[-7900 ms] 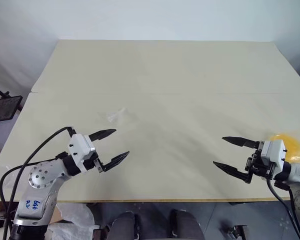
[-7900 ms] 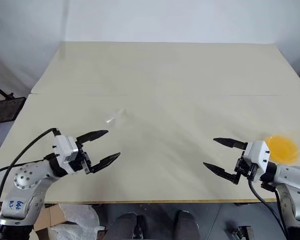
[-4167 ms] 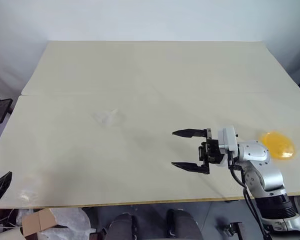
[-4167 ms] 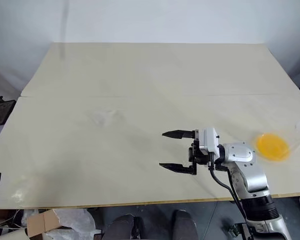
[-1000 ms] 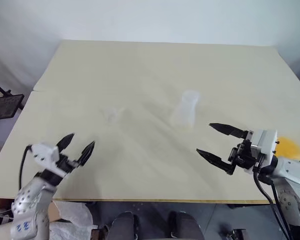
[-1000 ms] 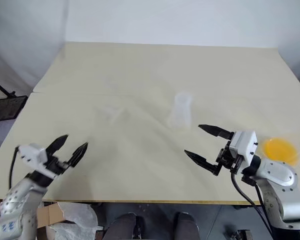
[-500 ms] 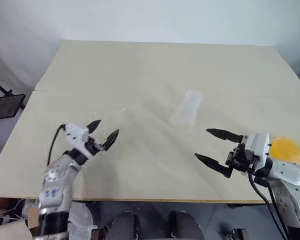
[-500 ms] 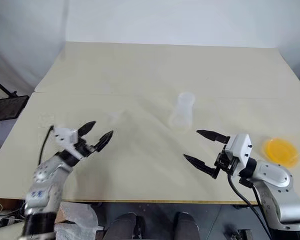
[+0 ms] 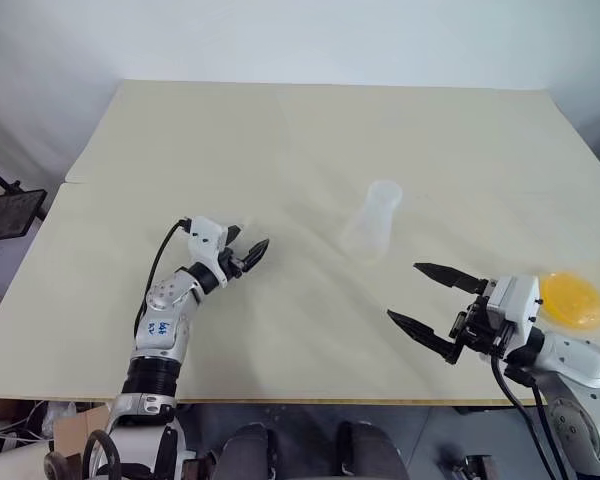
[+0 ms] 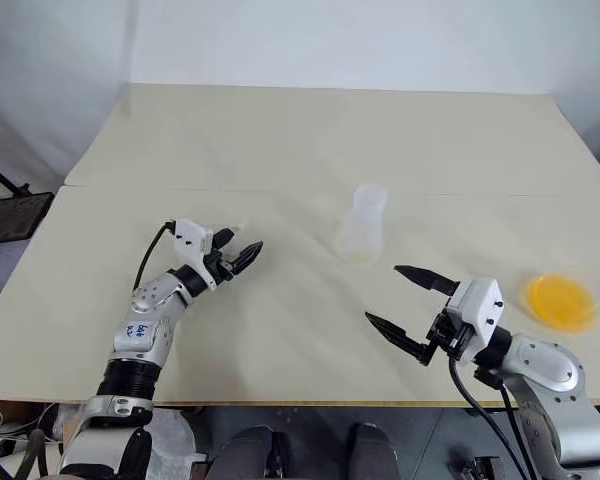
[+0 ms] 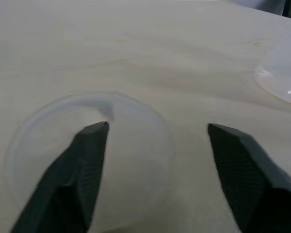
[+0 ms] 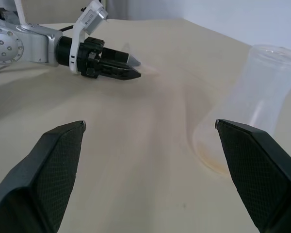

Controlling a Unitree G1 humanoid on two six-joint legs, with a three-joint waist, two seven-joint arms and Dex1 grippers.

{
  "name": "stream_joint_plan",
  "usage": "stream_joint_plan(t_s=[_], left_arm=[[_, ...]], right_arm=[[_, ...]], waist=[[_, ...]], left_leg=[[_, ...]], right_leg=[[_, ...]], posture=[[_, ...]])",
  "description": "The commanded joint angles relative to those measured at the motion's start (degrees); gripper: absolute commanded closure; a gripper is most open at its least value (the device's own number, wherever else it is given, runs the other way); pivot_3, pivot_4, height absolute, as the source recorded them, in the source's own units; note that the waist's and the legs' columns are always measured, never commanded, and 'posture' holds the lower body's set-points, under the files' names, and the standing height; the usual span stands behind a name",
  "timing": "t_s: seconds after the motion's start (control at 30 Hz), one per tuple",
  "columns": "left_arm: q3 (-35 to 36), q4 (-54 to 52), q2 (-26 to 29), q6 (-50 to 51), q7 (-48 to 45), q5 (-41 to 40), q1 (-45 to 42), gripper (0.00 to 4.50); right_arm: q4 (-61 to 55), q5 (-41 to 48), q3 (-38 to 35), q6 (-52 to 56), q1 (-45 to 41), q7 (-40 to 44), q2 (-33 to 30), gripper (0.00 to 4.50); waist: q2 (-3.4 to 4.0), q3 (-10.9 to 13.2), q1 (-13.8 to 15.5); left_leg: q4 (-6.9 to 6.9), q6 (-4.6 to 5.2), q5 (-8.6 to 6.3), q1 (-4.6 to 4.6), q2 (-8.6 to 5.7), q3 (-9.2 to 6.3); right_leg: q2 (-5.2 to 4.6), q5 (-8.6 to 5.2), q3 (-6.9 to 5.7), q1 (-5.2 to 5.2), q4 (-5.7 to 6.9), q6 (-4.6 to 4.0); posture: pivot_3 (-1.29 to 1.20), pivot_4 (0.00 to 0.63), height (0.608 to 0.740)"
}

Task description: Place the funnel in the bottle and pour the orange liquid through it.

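Note:
The funnel (image 11: 48,127) lies on the table, a clear round rim seen from the left wrist. My left gripper (image 9: 250,241) is level at it and open: one finger (image 11: 89,150) is over the rim's middle, the other (image 11: 237,155) is outside the rim and apart from it. The clear bottle (image 9: 372,222) stands upright at mid-table, to the right of that gripper. Bright orange liquid (image 9: 572,300) sits in a clear vessel at the table's right edge. My right gripper (image 9: 404,292) hovers wide open and empty between the bottle and the liquid, near the front edge.
The pale table (image 9: 280,130) has a seam running across it behind the bottle. A black tray-like object (image 9: 10,215) on a stand is off the table's left side.
My left arm has swung forward and to the right from the table's front-left, up to the funnel, and its fingers have narrowed. The right gripper has stayed about where it was, still wide open.

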Motion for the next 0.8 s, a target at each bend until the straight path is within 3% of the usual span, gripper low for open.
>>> stream_joint_plan(t_s=[0.03, 0.27, 0.53, 0.63, 0.8], left_arm=[[-0.05, -1.97, 0.51, -0.81, -0.52, 0.01, 0.34, 2.33], [0.08, -2.22, 1.24, -1.62, -1.59, -0.20, 0.67, 4.48], [-0.51, -3.28, 3.69, -7.40, -10.44, -1.87, -4.57, 4.48], [-2.64, -1.47, 5.17, -11.13, -16.60, -1.43, -10.91, 4.48], [-8.60, 10.60, 4.26, -20.01, -28.52, 1.36, -30.44, 4.48]], right_arm=[[-2.42, 0.13, -1.37, -1.19, 0.54, -0.66, 0.39, 0.00], [-3.43, 0.10, -1.98, -1.80, 2.01, -1.07, 0.38, 0.00], [-6.48, 3.20, -7.23, -1.14, 5.13, -5.20, 2.08, 0.00], [-7.65, 4.14, -11.17, -1.73, 8.21, -7.52, 3.89, 0.00], [-8.24, 5.49, -19.10, -4.75, 14.67, -11.16, 9.17, 0.00]], waist=[[0.00, 0.00, 0.01], [0.00, 0.00, 0.22], [-0.02, 0.01, 0.21], [-0.02, 0.01, 0.42], [-0.04, 0.02, 1.16]], left_leg=[[0.00, 0.00, 0.00, 0.00, 0.00, -0.01], [0.03, 0.01, 0.00, 0.01, -0.01, -0.03], [0.02, 0.01, 0.01, -0.02, -0.02, -0.04], [0.02, 0.01, 0.02, -0.07, -0.03, -0.07], [0.01, 0.05, 0.04, -0.11, -0.43, 0.05]], right_leg=[[0.00, 0.00, 0.00, 0.00, 0.00, 0.00], [-0.01, 0.01, 0.01, 0.03, 0.00, 0.02], [-0.01, 0.02, 0.00, 0.03, -0.01, 0.04], [0.01, 0.02, -0.04, 0.02, -0.04, 0.04], [0.03, 0.09, 0.00, 0.03, -0.13, 0.16]], posture=[[0.00, 0.150, 0.740], [0.00, 0.150, 0.740], [0.00, 0.150, 0.740], [0.00, 0.150, 0.740], [0.00, 0.150, 0.740]])
